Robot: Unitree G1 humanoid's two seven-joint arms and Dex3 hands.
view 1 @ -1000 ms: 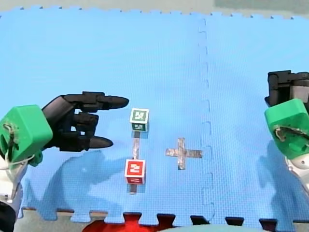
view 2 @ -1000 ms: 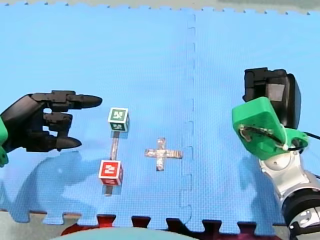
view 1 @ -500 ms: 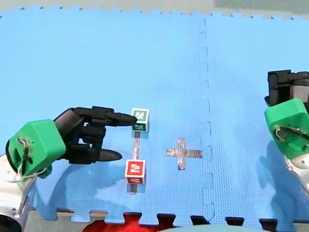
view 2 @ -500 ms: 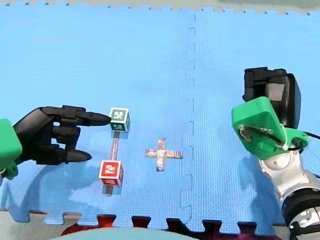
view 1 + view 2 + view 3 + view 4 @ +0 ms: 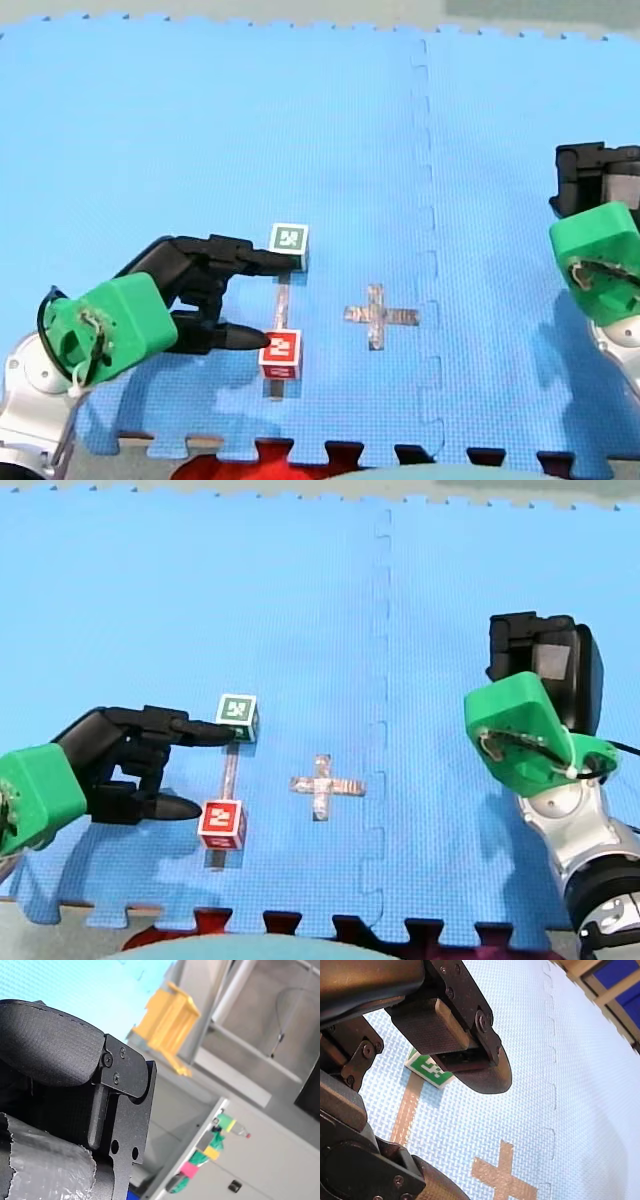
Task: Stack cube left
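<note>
A green cube point(image 5: 288, 243) stands on the blue foam mat point(image 5: 320, 130), and a red cube point(image 5: 280, 354) stands nearer to me, with a strip of grey tape point(image 5: 283, 300) joining them. My left hand point(image 5: 272, 300) comes in from the lower left and holds nothing. Its upper fingertips point(image 5: 278, 262) reach the green cube's near left side, and its lower fingertip point(image 5: 255, 340) is at the red cube's left face. The second wrist view has the green cube point(image 5: 431, 1067) just beyond one black finger point(image 5: 470, 1055). My right hand point(image 5: 540, 670) hovers at the mat's right side.
A grey tape cross point(image 5: 378, 317) lies on the mat right of the cubes, also seen as the cross point(image 5: 504, 1176) in the second wrist view. A seam point(image 5: 428, 200) runs front to back through the mat. The mat's jigsaw front edge point(image 5: 330, 452) is close below the red cube.
My left hand has moved right and nearer to me, from left of the cubes to the gap between them; its fingertips now reach both. The cubes and right hand stayed put.
</note>
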